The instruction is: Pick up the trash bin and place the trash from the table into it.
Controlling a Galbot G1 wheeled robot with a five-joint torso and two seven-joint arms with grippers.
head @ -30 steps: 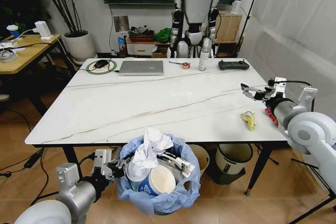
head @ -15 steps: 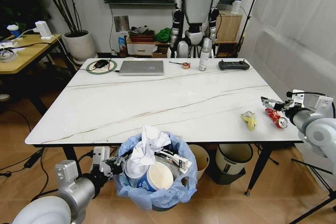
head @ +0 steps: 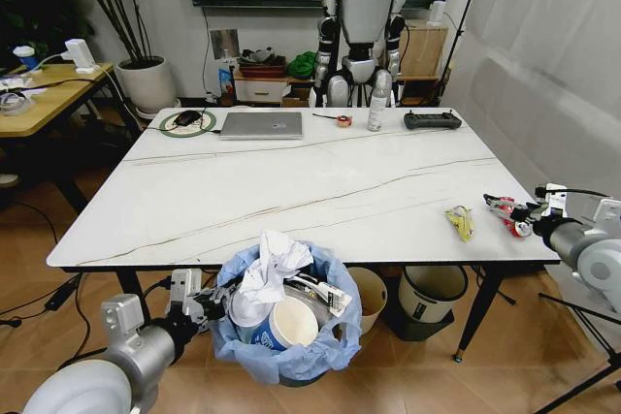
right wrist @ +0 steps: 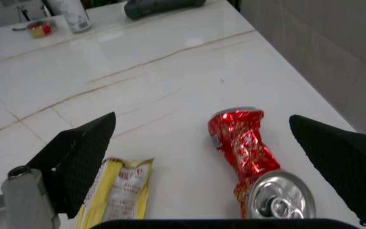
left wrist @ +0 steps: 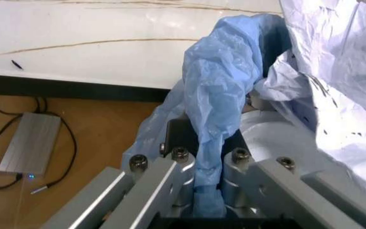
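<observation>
A: The white marble surface (head: pixel 291 191) is nearly bare; which step is this?

B: Last two pieces of litter. The left claw (left wrist: pixel 199 164) is clenched on the trash bin (head: pixel 291 356) bag below the near edge. The right claw (right wrist: pixel 202 157), spread wide, flanks the crushed red can (right wrist: pixel 247 148).

A: Next?

B: Likely closing on the can. The right wrist view shows the yellow wrapper (right wrist: pixel 119 186) just beside it.

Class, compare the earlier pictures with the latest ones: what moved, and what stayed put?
The right gripper swung right and toward the table's near edge, ending open around the crushed red can. The left gripper stayed clamped on the trash bin; the yellow wrapper stayed put.
</observation>
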